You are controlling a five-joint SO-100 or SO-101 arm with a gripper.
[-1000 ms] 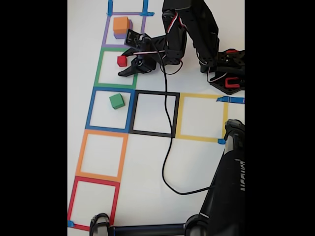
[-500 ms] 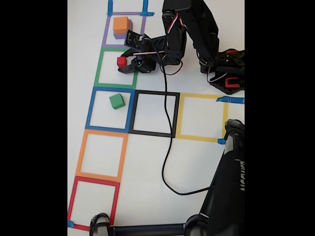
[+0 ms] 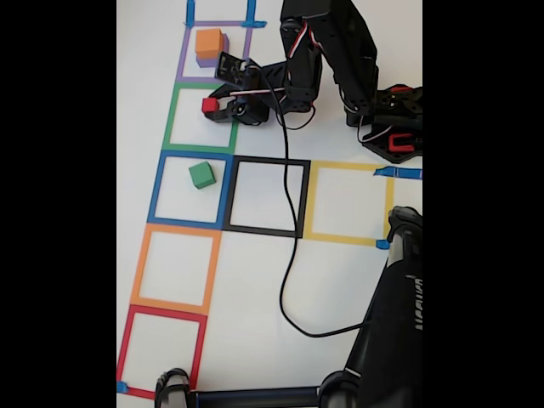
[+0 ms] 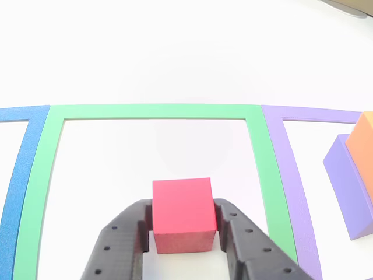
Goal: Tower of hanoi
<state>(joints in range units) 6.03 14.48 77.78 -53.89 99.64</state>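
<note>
The red block [image 3: 210, 105] [image 4: 182, 214] sits in the green tape square, and my gripper [image 3: 212, 106] [image 4: 182, 224] is shut on it, one finger pressed to each side. Whether it rests on the table or is just raised, I cannot tell. An orange block [image 3: 209, 42] [image 4: 366, 131] rests on top of the purple block [image 3: 206, 60] [image 4: 349, 189] in the purple tape square. The green block [image 3: 201, 175] lies alone in the blue tape square, apart from the gripper.
Tape squares in purple, green, blue, orange and red run down the left of the fixed view, with black and yellow ones beside the blue. A black cable [image 3: 289, 246] trails across the black square. A dark stand [image 3: 387, 340] fills the lower right; the arm's base [image 3: 387, 123] is upper right.
The jaws were wide open around the red block one second ago. They have closed in on it and now hold it.
</note>
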